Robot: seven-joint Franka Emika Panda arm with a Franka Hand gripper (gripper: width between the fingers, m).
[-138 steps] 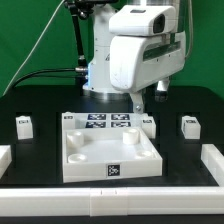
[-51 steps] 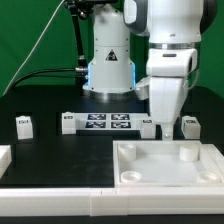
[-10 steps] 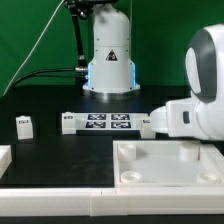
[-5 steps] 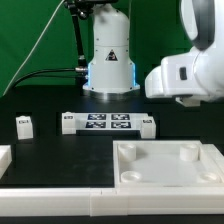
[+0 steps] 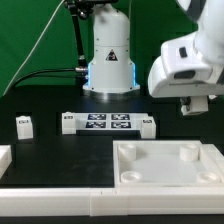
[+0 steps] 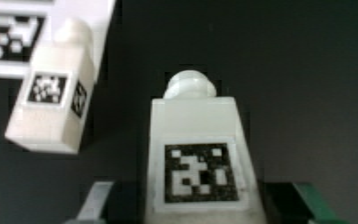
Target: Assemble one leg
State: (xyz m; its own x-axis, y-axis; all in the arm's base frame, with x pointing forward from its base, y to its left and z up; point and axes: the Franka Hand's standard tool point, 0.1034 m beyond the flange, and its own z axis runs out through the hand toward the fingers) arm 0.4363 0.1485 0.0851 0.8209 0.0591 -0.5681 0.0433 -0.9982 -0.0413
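- Above the bench (image 5: 60,150), toward the exterior view's right, the claw (image 5: 196,106) was held clear of the surface under the arm's bulky white wrist housing.
- In the wrist view, the leg (image 6: 197,130) was seen between the two dark fingers (image 6: 101,202), with its square tag turned to the camera and its rounded tip pointed away.
- The claw was closed to the width of the leg, which was gripped at its tagged end; only the finger ends were shown.
- In the exterior view, the leg could be made out beneath the claw.
- A second block (image 6: 51,92) of the same kind, also tagged, was seen in the wrist view resting on the black bench just beside the marker board (image 5: 105,122), apart from the held leg.
- A third block (image 5: 24,124), tagged too, was placed alone near the exterior view's left, well apart from the claw.
- The white tray (image 5: 150,147), with its raised rim, was set on the part of the bench nearest the exterior camera, lower in that view than the claw.
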